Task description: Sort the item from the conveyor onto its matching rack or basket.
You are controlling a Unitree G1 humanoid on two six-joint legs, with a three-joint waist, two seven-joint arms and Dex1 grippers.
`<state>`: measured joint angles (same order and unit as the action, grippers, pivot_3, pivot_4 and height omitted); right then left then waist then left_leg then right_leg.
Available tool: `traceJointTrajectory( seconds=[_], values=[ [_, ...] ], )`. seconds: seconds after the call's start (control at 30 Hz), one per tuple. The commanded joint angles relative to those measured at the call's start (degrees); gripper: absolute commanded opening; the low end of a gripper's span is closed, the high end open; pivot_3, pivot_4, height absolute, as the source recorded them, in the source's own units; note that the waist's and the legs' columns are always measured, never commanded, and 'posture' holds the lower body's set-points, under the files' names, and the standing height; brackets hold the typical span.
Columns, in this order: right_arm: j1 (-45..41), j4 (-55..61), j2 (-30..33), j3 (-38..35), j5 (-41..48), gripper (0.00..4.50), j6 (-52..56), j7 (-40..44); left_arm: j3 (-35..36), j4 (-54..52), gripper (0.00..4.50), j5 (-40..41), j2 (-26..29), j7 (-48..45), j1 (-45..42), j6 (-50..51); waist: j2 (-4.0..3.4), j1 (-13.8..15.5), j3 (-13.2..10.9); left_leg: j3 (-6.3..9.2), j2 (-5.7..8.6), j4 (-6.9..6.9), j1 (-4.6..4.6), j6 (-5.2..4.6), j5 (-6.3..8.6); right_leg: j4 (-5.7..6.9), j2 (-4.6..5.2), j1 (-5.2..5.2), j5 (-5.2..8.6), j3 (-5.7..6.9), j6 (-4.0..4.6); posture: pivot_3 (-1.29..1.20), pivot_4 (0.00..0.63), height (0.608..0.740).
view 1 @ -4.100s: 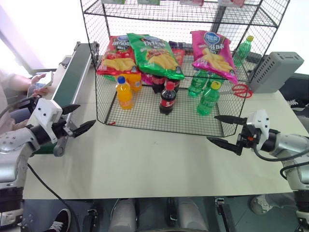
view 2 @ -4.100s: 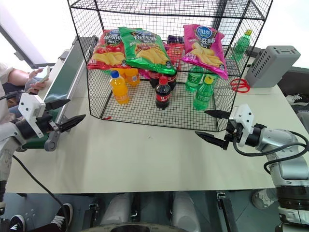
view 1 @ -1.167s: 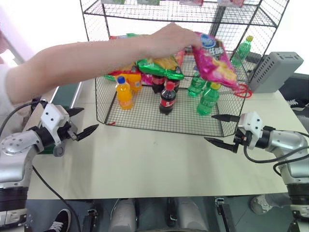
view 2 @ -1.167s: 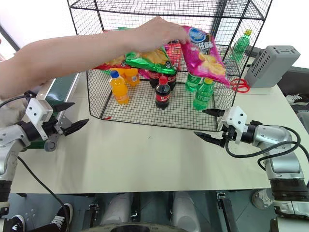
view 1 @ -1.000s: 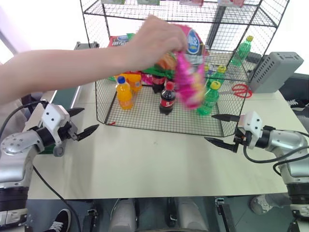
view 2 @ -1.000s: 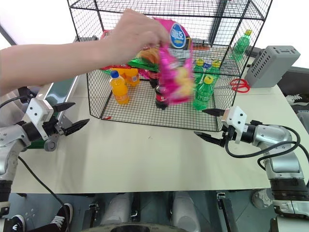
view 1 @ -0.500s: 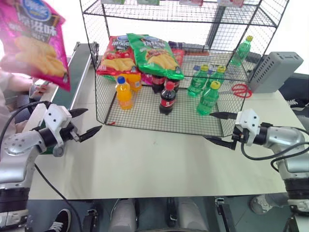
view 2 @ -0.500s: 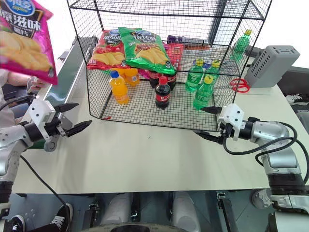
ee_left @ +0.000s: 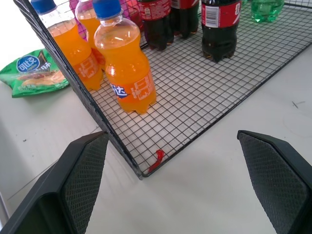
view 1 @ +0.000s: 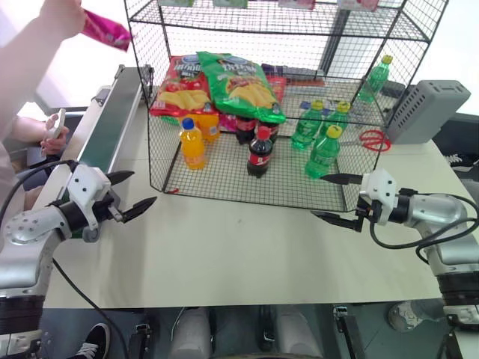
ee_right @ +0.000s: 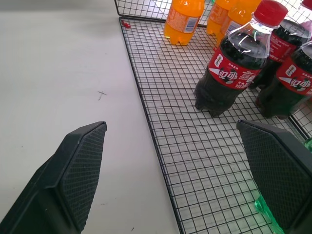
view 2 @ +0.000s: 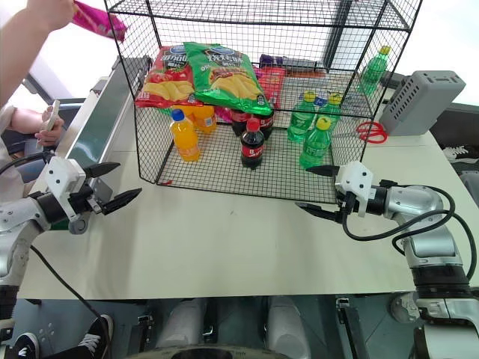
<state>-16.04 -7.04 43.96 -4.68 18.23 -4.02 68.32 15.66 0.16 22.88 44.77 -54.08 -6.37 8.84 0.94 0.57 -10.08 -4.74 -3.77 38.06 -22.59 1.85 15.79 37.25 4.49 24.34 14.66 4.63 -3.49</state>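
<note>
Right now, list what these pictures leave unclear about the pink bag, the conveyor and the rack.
- Pink chip bag: edge-on in a person's hand, in the head views; its print cannot be read.
- Conveyor: near end hidden behind the left gripper.
- Rack: upper tiers cut off by the top edge.

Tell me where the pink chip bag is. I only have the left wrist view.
Observer: A person's hand holds the pink chip bag in the air, above the conveyor's far end.
Operator: Report the right gripper.
Observer: The right gripper is open and empty, near the rack's front right corner.
Operator: Check the tier above the bottles.
Observer: A red chip bag and a green chip bag lie there.
</note>
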Motion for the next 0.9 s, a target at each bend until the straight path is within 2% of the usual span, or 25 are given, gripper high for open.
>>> traceJointTrajectory(
  seconds=[0.03,0.9],
  values=[
    [-1.5,0.1,-0.2,-0.4,0.4,4.45,-0.9,0.0,3.1,-1.7,4.50,2.6,1.3,-0.8,0.2,1.9,0.00,-0.1,0.0,0.00,0.00,0.00,0.00,0.00,0.00,0.00,0.00,0.00,0.00,0.00,0.00,0.00,0.150,0.740],
    [-4.2,0.5,-2.9,2.4,0.3,4.45,-0.9,-0.4,7.9,-2.7,4.50,1.6,2.4,-1.6,5.3,-1.8,0.00,0.0,0.0,0.00,-0.01,0.00,0.00,0.00,0.00,0.00,0.00,0.00,0.00,0.00,0.00,0.00,0.150,0.740]
  ],
)
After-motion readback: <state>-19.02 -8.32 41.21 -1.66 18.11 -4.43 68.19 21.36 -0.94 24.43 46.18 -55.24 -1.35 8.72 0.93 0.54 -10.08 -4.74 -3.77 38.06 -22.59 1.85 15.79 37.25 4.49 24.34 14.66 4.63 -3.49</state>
